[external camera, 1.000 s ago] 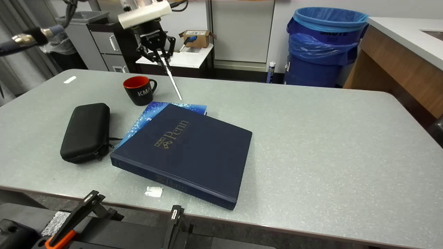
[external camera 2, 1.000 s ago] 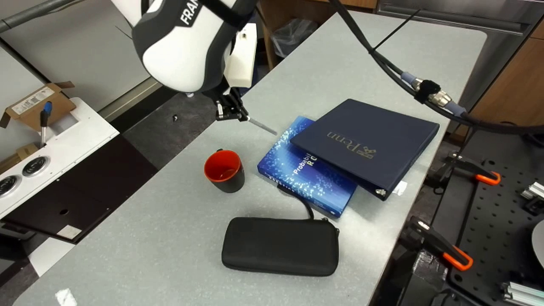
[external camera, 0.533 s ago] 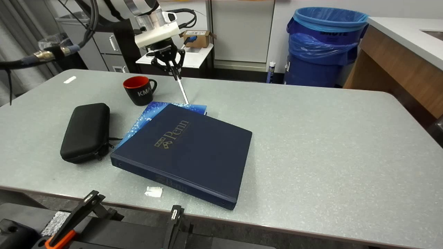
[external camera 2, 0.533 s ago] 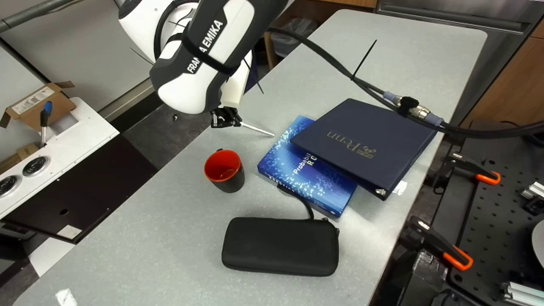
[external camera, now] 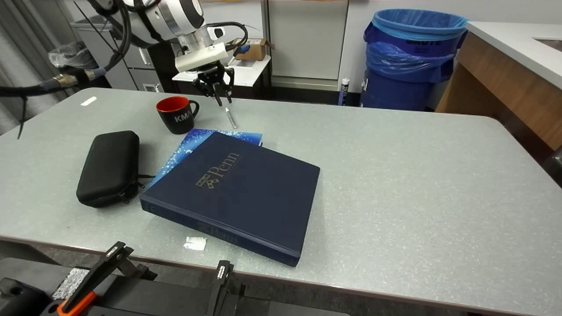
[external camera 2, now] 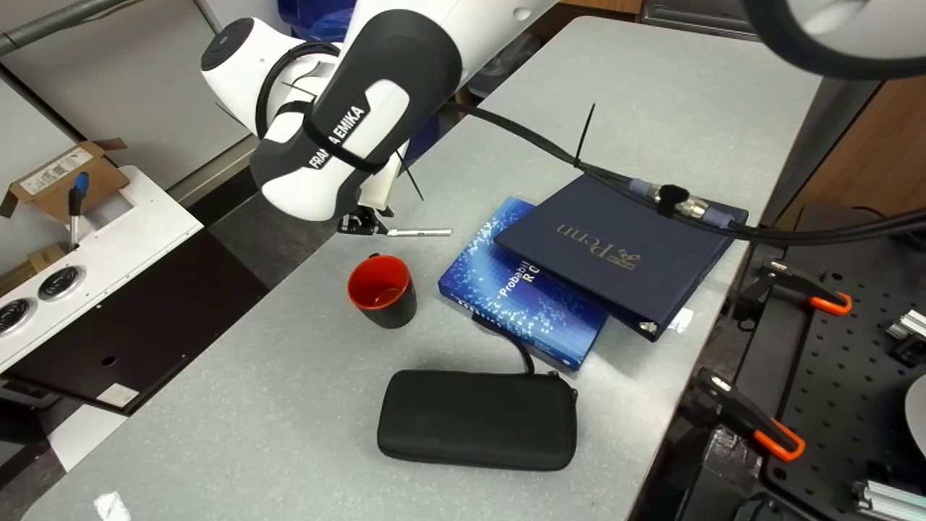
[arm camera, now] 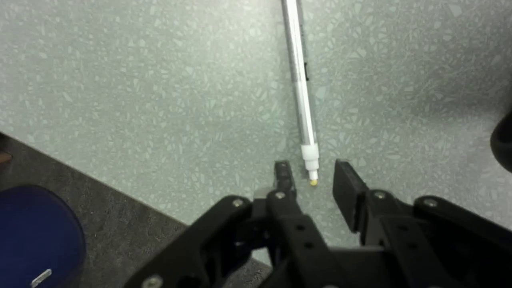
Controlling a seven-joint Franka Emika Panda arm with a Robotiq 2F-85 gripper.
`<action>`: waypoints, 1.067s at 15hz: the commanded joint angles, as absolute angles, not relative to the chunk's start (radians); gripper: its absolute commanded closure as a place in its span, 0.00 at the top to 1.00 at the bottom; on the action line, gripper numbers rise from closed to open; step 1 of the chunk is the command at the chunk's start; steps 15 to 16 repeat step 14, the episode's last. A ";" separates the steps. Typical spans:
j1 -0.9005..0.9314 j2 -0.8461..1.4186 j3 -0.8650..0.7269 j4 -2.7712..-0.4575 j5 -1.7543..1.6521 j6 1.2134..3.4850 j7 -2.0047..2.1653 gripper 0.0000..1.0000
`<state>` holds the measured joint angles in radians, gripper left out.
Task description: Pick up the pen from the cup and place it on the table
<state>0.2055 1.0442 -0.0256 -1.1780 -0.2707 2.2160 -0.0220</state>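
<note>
Pen [arm camera: 301, 90] lies on the table [external camera: 417, 202], just below the gripper [arm camera: 312, 170]; in the wrist view its white end, with a small yellow tip, shows between the fingertips [arm camera: 285, 174]. The gripper stands moderately parted, with a gap on each side of that end (in an exterior view the fingertips show just above the pen, apart from it). Away from the gripper, the pen points toward the blue book [external camera 2: 492, 289] and stops near it, apart. The cup [external camera: 178, 115] stands upright near the gripper, red inside facing up, handle on the side toward the gripper. Close behind the fingertips runs the table's edge, slanting out of sight under the gripper in the wrist view, dark floor [arm camera: 132, 228] beyond. Farther out in front of the gripper, a dark Penn binder [external camera: 246, 202] lies skewed across the book. Past the cup from the gripper, well apart, lies the black zip case [external camera 2: 477, 420]. On the gripper's side away from the cup, a broad open stretch of table runs past the binder to a rounded corner; between cup and book shows a narrow strip.
</note>
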 commanded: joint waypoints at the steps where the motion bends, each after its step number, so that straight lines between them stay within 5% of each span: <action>1: 0.192 1.077 -0.007 -1.098 -0.230 2.200 -0.021 0.66; 6: 0.190 1.066 0.005 -1.076 -0.195 2.195 -0.025 1.00; 16: 0.202 1.056 0.012 -1.095 -0.184 2.190 -0.029 1.00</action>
